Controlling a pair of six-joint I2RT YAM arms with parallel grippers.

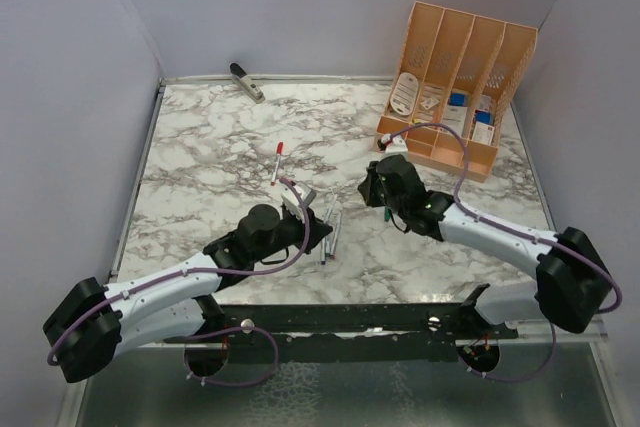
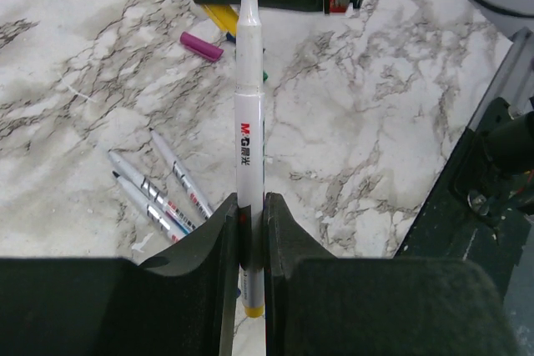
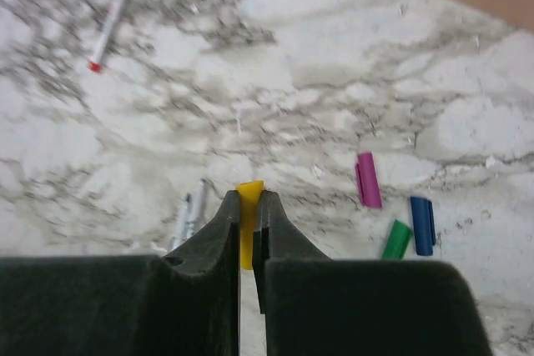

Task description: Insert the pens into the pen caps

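My left gripper [image 2: 250, 202] is shut on a white pen [image 2: 249, 114] with a yellow end, whose bare tip points away toward the right arm; from above this gripper [image 1: 300, 205] sits left of centre. My right gripper [image 3: 249, 198] is shut on the yellow pen cap [image 3: 247, 239], and it [image 1: 372, 187] hovers right of centre. Magenta [image 3: 368, 179], blue [image 3: 422, 225] and green [image 3: 397, 239] pen caps lie loose on the marble. Three uncapped pens [image 2: 158, 189] lie side by side between the arms. A pen with a red cap [image 1: 277, 159] lies farther back.
An orange desk organiser [image 1: 455, 87] with small items stands at the back right. A grey stapler-like tool [image 1: 247, 82] lies at the back left edge. White walls close in the marble table [image 1: 200, 147] on three sides.
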